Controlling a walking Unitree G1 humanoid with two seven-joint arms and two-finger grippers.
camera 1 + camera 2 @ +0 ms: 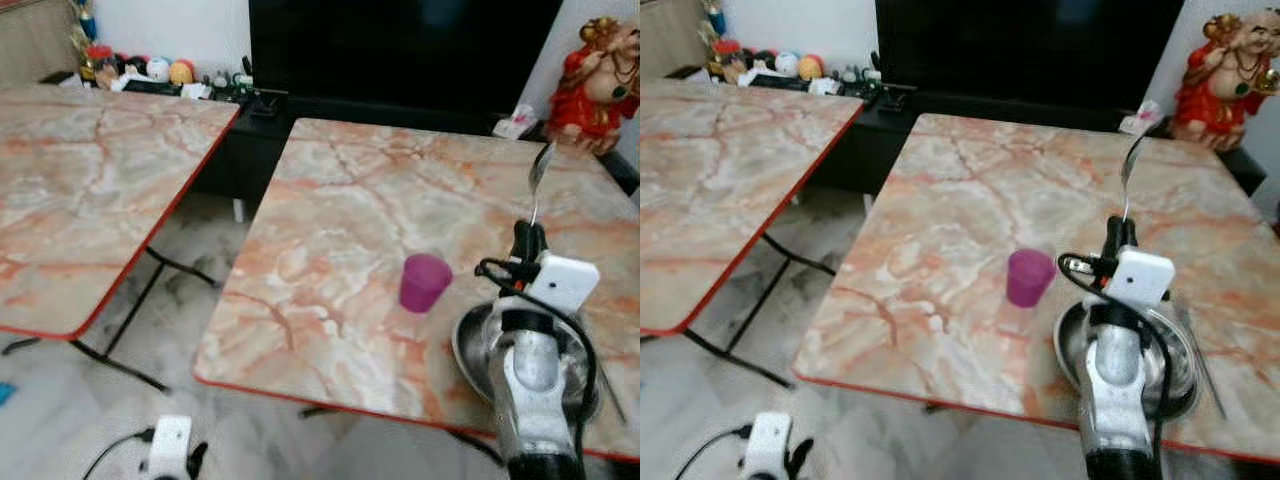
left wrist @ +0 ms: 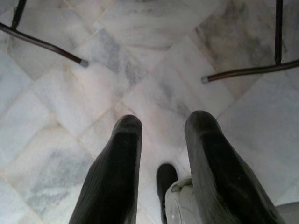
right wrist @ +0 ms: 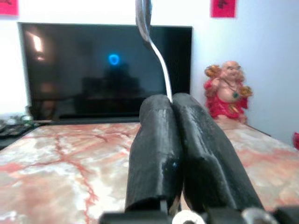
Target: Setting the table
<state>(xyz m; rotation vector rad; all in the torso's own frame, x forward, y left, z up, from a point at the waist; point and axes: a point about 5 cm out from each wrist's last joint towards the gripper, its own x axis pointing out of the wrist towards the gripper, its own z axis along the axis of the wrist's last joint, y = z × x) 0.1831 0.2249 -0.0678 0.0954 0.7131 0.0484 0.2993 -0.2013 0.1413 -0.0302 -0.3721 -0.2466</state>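
The right gripper (image 1: 530,238) pinches a spoon (image 1: 541,176) by its handle, bowl end pointing up and away, its fingers pressed together around the metal above the marble table (image 1: 340,200). Just beneath the wrist sits a steel bowl (image 1: 472,345), with a purple cup (image 1: 424,282) beside it toward the robot's left, likely the place setting the spoon is meant to join. The left gripper (image 2: 161,156) hangs idle over the floor, fingers slightly parted and holding nothing.

My matt black fingers (image 3: 187,140) pinched a shiny metal spoon (image 1: 1127,165) above a polished steel bowl (image 1: 1072,345), a matt purple plastic cup (image 1: 1028,277) and the glossy marble-patterned tabletop (image 1: 970,200)
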